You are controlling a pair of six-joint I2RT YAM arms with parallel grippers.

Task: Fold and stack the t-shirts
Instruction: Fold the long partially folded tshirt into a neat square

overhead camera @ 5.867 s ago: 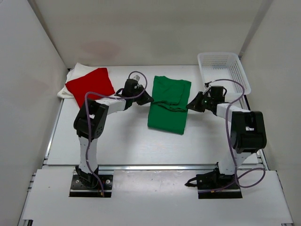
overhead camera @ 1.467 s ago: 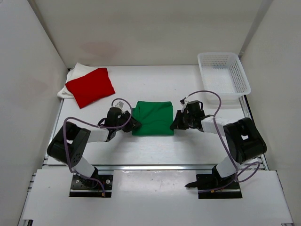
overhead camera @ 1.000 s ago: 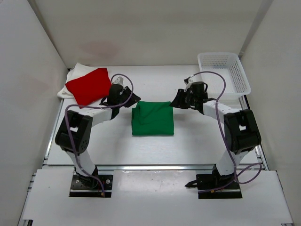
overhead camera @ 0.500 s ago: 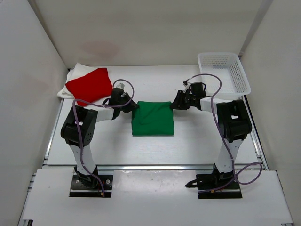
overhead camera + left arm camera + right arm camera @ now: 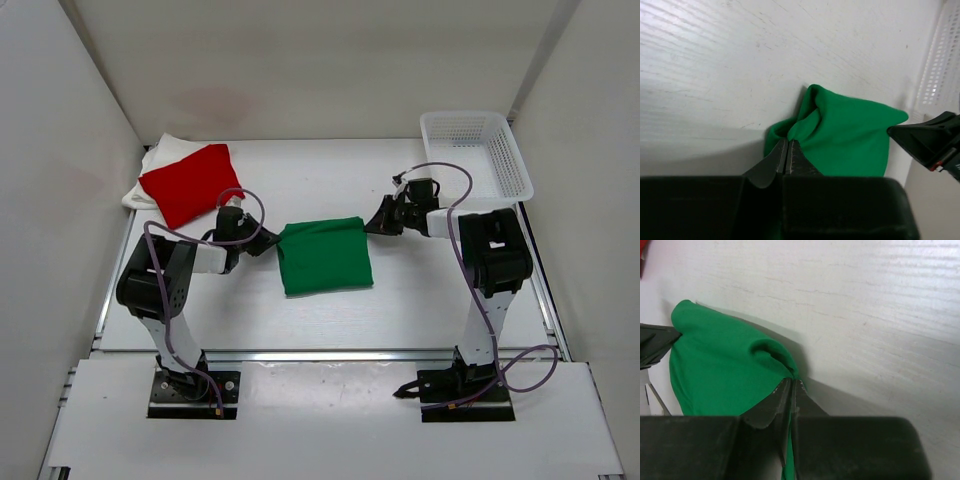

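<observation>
1. The green shirt [image 5: 323, 258] is lying folded in the middle of the table [image 5: 300, 315], between the two arms.
2. The left gripper [image 5: 270, 241] is pinching the green shirt's far left corner. Its jaws are almost touching, and a bit of green cloth is being squeezed between them.
3. The right gripper [image 5: 371, 225] is pinching the far right corner. Its jaws are pressing tight together on the cloth too.
4. The cloth is bunching up into a small bump at each pinched corner. The far edge is stretching from one gripper to the other.
5. The red shirt [image 5: 190, 183] is sitting folded at the far left of the table. It is resting on the white shirt [image 5: 150, 163], which is peeking out behind it.
6. The basket [image 5: 476, 150] is sitting in the far right corner, well apart from the green shirt.
</observation>
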